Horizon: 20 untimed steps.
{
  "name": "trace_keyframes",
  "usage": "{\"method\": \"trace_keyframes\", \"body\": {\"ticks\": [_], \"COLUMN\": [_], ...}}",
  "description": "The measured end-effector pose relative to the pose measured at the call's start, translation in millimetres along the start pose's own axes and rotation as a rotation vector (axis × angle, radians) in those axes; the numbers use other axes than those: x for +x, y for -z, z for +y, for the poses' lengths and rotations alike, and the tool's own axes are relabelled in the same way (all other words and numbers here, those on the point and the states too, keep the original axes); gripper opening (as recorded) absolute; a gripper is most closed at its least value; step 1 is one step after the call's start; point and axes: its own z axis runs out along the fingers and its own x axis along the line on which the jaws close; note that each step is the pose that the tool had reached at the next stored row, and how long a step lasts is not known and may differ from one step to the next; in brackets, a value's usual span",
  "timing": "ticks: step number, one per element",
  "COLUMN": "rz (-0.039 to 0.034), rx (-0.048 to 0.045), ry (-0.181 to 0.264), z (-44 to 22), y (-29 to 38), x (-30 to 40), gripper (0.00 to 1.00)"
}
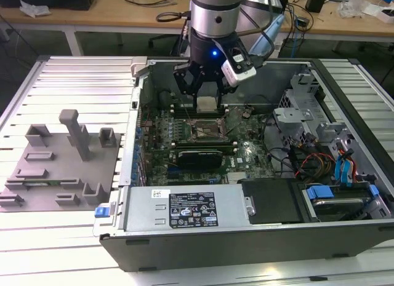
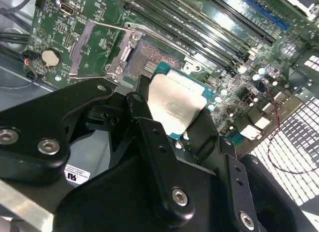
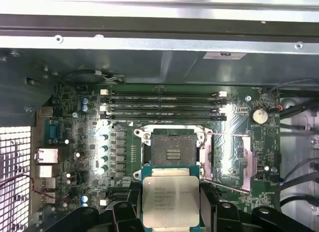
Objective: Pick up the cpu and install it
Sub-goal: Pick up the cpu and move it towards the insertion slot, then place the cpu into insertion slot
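Slatted counter [image 1: 80, 77] carries an open computer case [image 1: 246, 243]; end effector [image 1: 206, 99] clamps the cpu [image 3: 171, 199] flat, empty socket [image 3: 173, 149] close below it.

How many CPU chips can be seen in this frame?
1. The cpu is held in the gripper over the motherboard, near the open, empty socket. Others may be hidden from these views.

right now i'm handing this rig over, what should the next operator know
The end effector is shut on the cpu, inside the computer case.
The cpu is held flat, metal top up, over the motherboard beside the socket, whose frame is swung open.
Done: pickup.
Left: the cpu is not yet in the socket.
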Motion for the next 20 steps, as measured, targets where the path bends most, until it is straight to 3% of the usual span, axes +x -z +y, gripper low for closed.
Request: {"method": "trace_keyframes", "body": {"ticks": [4, 20], "rz": [0.0000, 0.0000], "rx": [-0.0002, -0.0001], "ry": [0.000, -0.001], "z": [1.0, 1.0], "y": [-5.6, -6.5], "x": [-0.2, -0.1], "gripper": [0.55, 0.55]}}
